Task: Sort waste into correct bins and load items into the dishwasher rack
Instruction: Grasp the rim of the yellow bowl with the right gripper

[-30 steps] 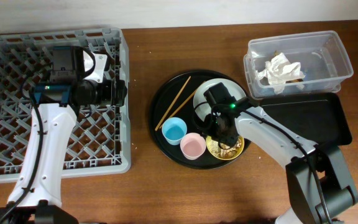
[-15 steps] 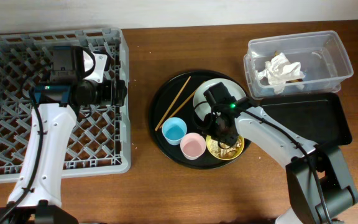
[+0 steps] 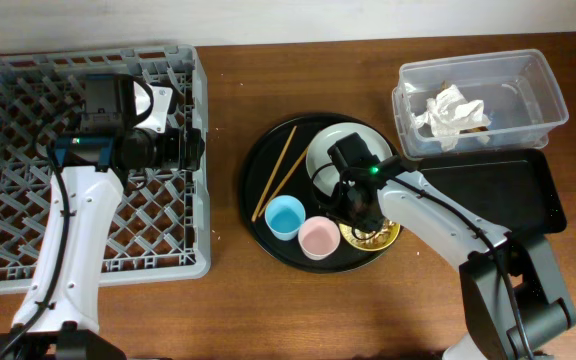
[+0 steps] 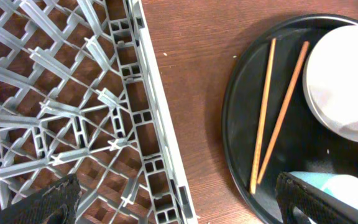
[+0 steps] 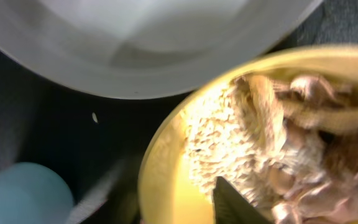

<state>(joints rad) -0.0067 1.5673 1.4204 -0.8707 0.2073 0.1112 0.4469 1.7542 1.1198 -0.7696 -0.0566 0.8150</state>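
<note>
The blue cup (image 3: 284, 213), pink cup (image 3: 317, 236) and yellow bowl (image 3: 378, 237) have turned with the round black tray (image 3: 251, 170). My left gripper (image 4: 184, 202) hangs wide open over the dishwasher rack's (image 3: 28, 90) edge. My right gripper (image 3: 361, 216) straddles the bowl's rim, one finger (image 5: 236, 200) among the food scraps (image 5: 278, 143); whether it has clamped I cannot tell. I should pinch squarely and lift level, spilling nothing.

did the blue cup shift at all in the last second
Yes. In the overhead view the blue cup has moved slightly toward the bottom right, a little farther from the grey rack, which stayed put.
</note>
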